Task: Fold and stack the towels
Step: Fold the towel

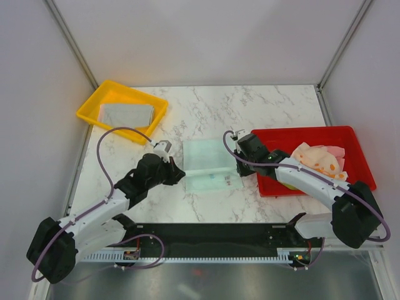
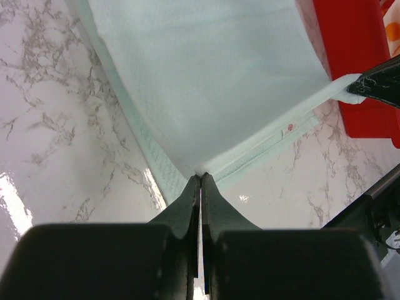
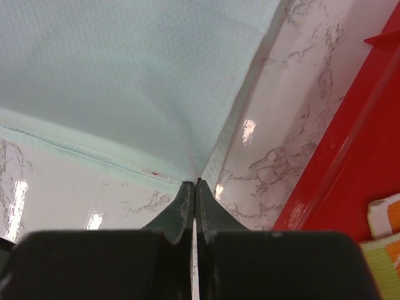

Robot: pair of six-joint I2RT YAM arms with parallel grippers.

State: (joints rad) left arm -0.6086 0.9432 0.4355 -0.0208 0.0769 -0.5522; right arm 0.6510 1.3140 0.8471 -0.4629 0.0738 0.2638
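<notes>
On mint towel [image 1: 209,161] corners, both hands [image 2: 200,177] [image 3: 195,183] pinched tight.

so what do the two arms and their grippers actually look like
They're a matching pair. The left arm and right arm have white tube-like links between chunky black joint housings, and a thin purple cable loops along each. The left gripper and right gripper are matt black, each with two flat fingers tapering to narrow tips.
</notes>
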